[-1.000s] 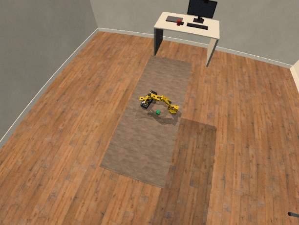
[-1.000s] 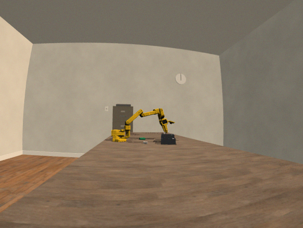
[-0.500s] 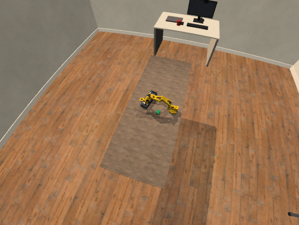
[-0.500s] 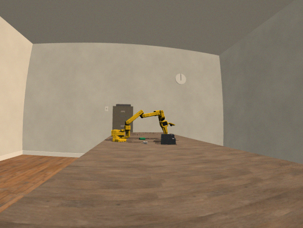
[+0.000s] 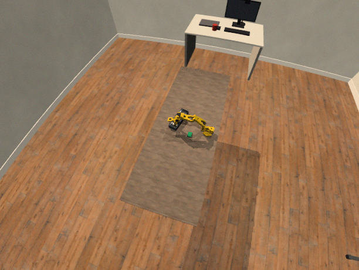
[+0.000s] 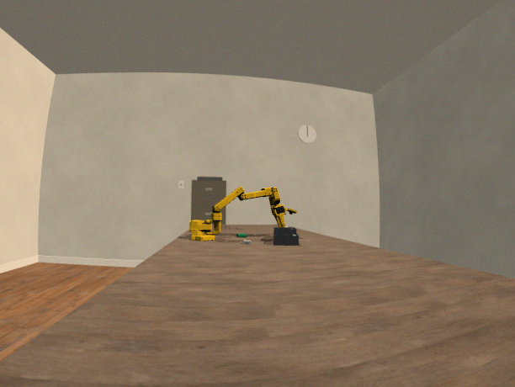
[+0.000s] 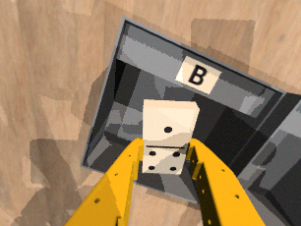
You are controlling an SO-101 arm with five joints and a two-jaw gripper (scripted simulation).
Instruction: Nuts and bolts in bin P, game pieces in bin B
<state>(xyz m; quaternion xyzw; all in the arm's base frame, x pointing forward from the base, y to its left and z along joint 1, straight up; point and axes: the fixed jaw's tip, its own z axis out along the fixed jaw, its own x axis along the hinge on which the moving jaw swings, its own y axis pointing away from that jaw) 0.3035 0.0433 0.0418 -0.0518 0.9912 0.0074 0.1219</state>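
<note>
In the wrist view my gripper (image 7: 164, 154) is shut on a cream domino (image 7: 168, 136) with black pips. It holds the domino above the open dark grey bin marked B (image 7: 197, 75). A second dark bin (image 7: 282, 147) adjoins it on the right; its label is out of view. In the top view the yellow arm (image 5: 192, 120) reaches left from its base to the dark bins (image 5: 176, 121). In the exterior view the gripper (image 6: 281, 219) hangs just above the bins (image 6: 286, 235).
A green block (image 5: 190, 134) lies on the mat between the arm's base and the bins; it also shows in the exterior view (image 6: 241, 235). A small grey metal piece (image 6: 246, 241) lies near it. A desk (image 5: 224, 32) stands far behind.
</note>
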